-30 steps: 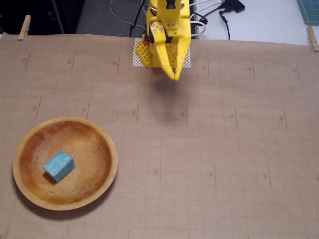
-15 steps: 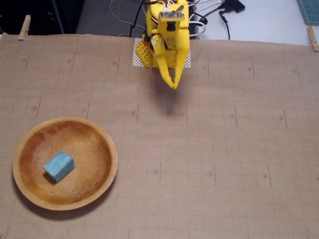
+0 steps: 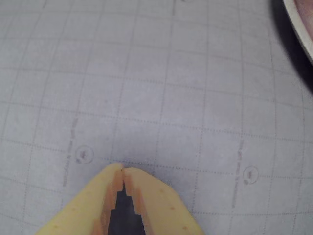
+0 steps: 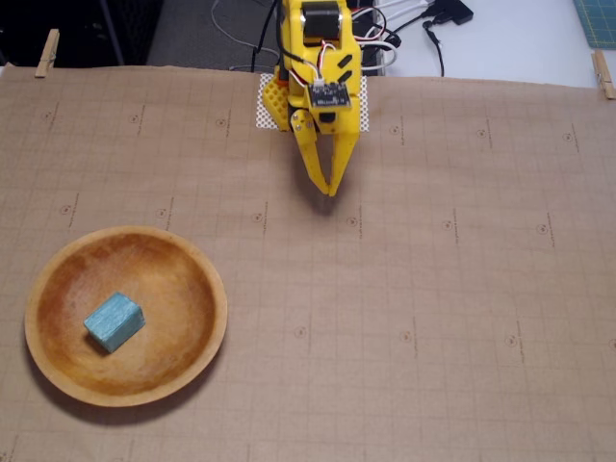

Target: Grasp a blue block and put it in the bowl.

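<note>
The blue block (image 4: 114, 321) is being shown lying inside the bowl (image 4: 197, 265), left of the bowl's centre in the fixed view, so the placing step is being judged as done. The gripper (image 4: 333, 192) is being seen well apart from the bowl, near the arm's base at the top of the paper-covered table (image 4: 462, 318), its yellow fingers drawn together to a point and nothing being held between them. In the wrist view the gripper (image 3: 122, 170) is being shown with its tips touching above bare gridded paper, a narrow dark gap being left only further back between the jaws. What is in hand is being read as a retreat or rest after release; little more is being called for than the arm being parked clear of the bowl, or a fresh block being sought if one is being supplied. No second block is being shown in either view. Only a sliver of the bowl's rim (image 3: 299, 22) is being caught at the top right corner of the wrist view, blurred and cut off, and the block is not being seen there at all. The arm's lower joints are being cropped by the top edge of the fixed view.
</note>
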You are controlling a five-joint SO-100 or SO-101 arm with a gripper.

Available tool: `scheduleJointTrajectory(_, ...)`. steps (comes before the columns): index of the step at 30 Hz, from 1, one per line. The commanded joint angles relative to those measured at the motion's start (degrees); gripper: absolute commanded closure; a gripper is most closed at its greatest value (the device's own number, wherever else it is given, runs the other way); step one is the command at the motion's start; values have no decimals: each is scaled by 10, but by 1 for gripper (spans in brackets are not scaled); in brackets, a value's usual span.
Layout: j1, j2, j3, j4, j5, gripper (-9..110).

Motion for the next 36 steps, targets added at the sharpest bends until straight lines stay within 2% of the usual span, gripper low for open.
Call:
scheduleJointTrajectory(1, 2, 3, 5, 4, -6, 105)
scheduleJointTrajectory(12, 8, 1, 25, 5, 1, 104)
scheduleJointTrajectory(19, 50, -1, 27, 8, -7, 105)
scheduleJointTrajectory(22, 50, -1, 27, 37, -8, 105)
scheduleJointTrajectory(36, 52, 0, 28, 39, -54, 104)
